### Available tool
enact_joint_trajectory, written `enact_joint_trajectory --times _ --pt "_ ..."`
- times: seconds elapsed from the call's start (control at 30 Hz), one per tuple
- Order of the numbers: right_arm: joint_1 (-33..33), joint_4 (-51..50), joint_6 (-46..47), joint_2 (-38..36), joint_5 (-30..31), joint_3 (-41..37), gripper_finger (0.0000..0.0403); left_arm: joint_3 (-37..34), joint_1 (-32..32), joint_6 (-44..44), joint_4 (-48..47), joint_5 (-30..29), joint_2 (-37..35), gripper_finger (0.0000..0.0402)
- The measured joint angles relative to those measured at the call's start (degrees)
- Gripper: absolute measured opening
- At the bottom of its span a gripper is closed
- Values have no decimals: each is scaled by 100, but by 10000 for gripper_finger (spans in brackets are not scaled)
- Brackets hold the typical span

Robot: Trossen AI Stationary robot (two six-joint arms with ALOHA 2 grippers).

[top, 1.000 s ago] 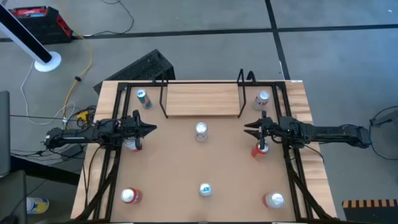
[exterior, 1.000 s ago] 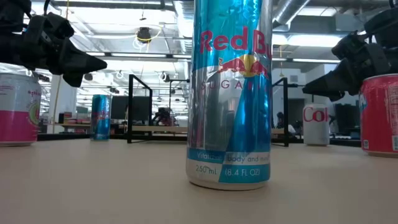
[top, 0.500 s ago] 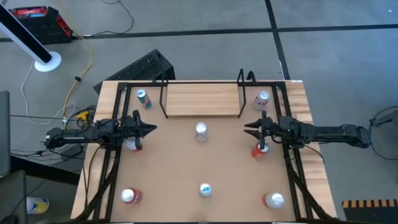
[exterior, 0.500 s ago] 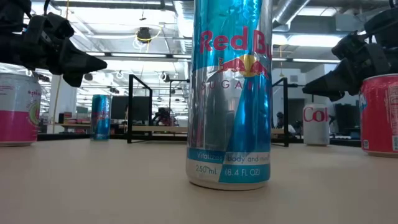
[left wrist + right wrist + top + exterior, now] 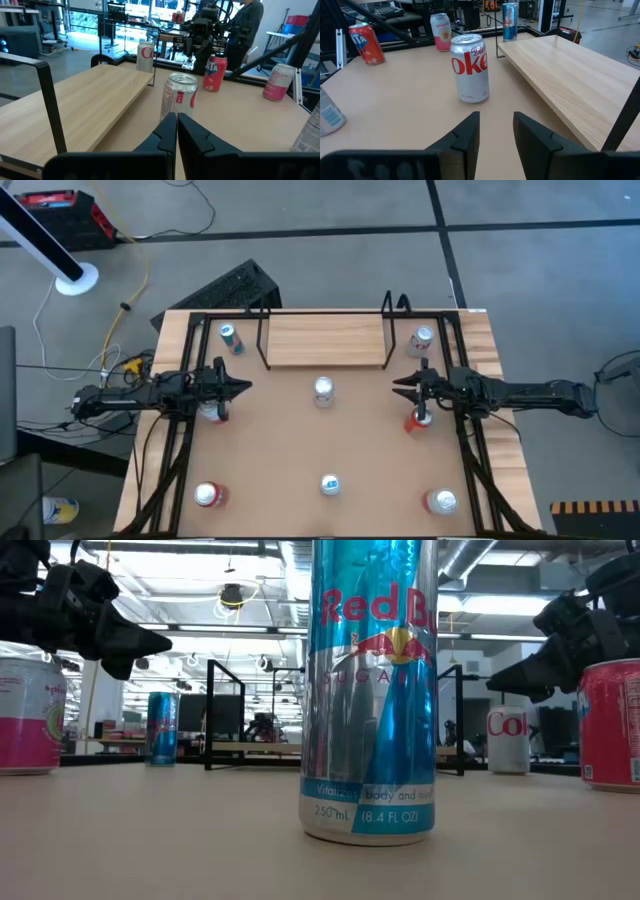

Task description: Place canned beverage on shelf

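Both hands hover above the tabletop point(image 5: 300, 470), facing each other across its middle. Left hand point(image 5: 243, 388) has its fingers pressed together, holding nothing; its wrist view shows the two dark tips touching. Right hand point(image 5: 398, 386) has its fingers point(image 5: 470, 131) set a little apart with a narrow gap between them, also empty.

Between the two hands stands a silver Diet Coke can point(image 5: 323, 391), upright on the tabletop just in front of the shelf point(image 5: 325, 340); "Diet" and "oke" read in red on its side in the right wrist view point(image 5: 469, 67). The shelf is a pale wood plank in a thin black rod frame at the far side of the tabletop, and its plank is bare.

Closest to the low camera stands a blue and silver Red Bull can point(image 5: 371, 690), with "250 mL" and "8.4 FL OZ" printed near its base. A second slim blue can point(image 5: 230, 338) stands beside the shelf's left end, and a white can with red "Co" lettering point(image 5: 508, 740) by its right end. A pink and white can point(image 5: 25, 715) sits under the left hand, a red can point(image 5: 610, 722) under the right.
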Motion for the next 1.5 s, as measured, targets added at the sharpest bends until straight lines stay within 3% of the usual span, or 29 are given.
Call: enact_joint_trajectory --times 1.07,1.2,1.33,1.5 --pt "1 0 0 0 0 0 143 -2 1 404 2 -1 0 0" --pt "-81 86 -336 -3 145 23 143 -2 2 578 124 -4 0 0" --pt "-125 367 -166 2 149 35 143 -2 0 -521 411 176 -2 0" --pt "-125 1460 -154 1 153 39 143 -2 4 -746 828 -226 -4 0"
